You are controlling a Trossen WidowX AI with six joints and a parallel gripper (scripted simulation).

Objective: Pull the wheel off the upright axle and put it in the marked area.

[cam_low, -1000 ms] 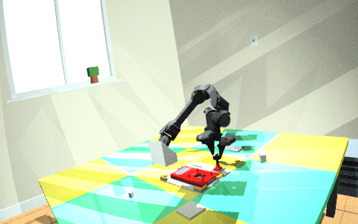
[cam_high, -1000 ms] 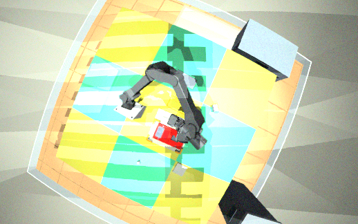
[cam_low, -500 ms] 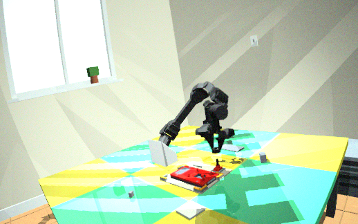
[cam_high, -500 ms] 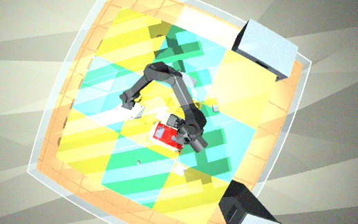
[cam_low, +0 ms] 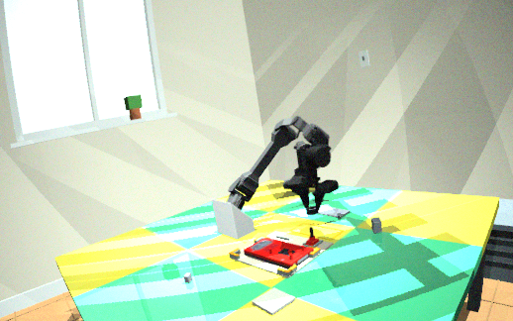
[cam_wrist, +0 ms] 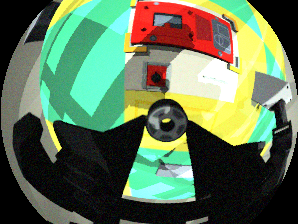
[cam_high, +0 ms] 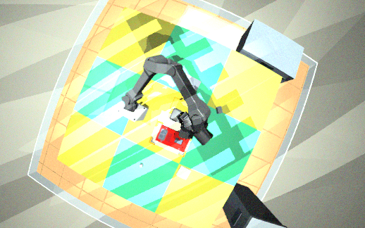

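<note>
Wheel (cam_wrist: 165, 117) off the upright axle (cam_low: 312, 233) and pinched in the gripper (cam_low: 313, 210), hanging above the worktop's middle toward the far edge, beside the red panel; left: lowering into the marked area, spreading the fingers, backing away.

The arm (cam_low: 277, 154) is dark charcoal all over, matte, built from chunky faceted links with rounded, slightly lighter grey housings at the joints. Near its foot there is a thin yellowish band around the lowest link, just above a pale grey wedge-shaped base block (cam_low: 232, 219). The wrist section is bulkier and nearly black, with a stubby cylinder sticking out to one side. The gripper (cam_low: 312, 208) ends in two slim black fingers, broad and flat close up, with faint pale dashes along their lower edge. No cables or screws can be made out
</note>
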